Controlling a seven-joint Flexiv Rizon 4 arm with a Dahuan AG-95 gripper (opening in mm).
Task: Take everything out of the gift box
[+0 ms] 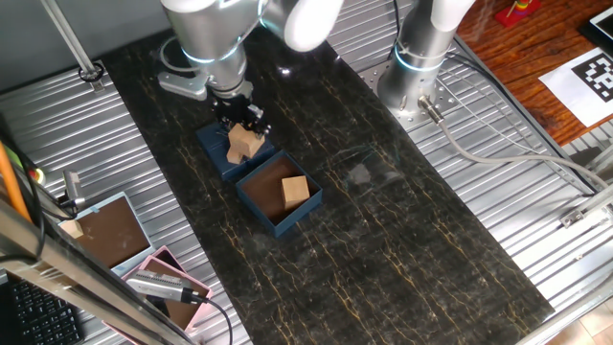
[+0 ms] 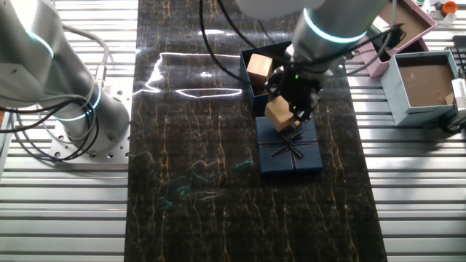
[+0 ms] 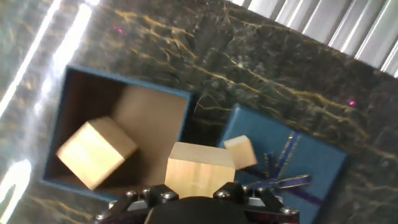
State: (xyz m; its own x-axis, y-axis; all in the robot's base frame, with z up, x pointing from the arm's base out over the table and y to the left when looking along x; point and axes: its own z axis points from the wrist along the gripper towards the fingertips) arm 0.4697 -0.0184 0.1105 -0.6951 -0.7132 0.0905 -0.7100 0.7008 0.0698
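Observation:
The navy gift box (image 1: pixel 285 223) with a brown inside stands open on the dark mat, and one tan wooden block (image 1: pixel 295 190) lies in it. My gripper (image 1: pixel 246 132) is shut on another wooden block (image 1: pixel 243 144) and holds it just above the flat navy lid (image 1: pixel 216 151) beside the box. In the hand view the held block (image 3: pixel 199 168) sits between my fingers. The box (image 3: pixel 152 115) with its block (image 3: pixel 96 151) lies to the left. A smaller block (image 3: pixel 240 152) rests on the lid (image 3: pixel 292 162). The other fixed view shows the held block (image 2: pixel 279 115) over the lid's bow (image 2: pixel 290 148).
A pink-rimmed tray (image 1: pixel 165 261) and a pale blue box (image 1: pixel 132 209) with a brown inside stand on the slatted metal at the near left. A second arm's base (image 1: pixel 419 67) stands at the far right. Cables run along the right side.

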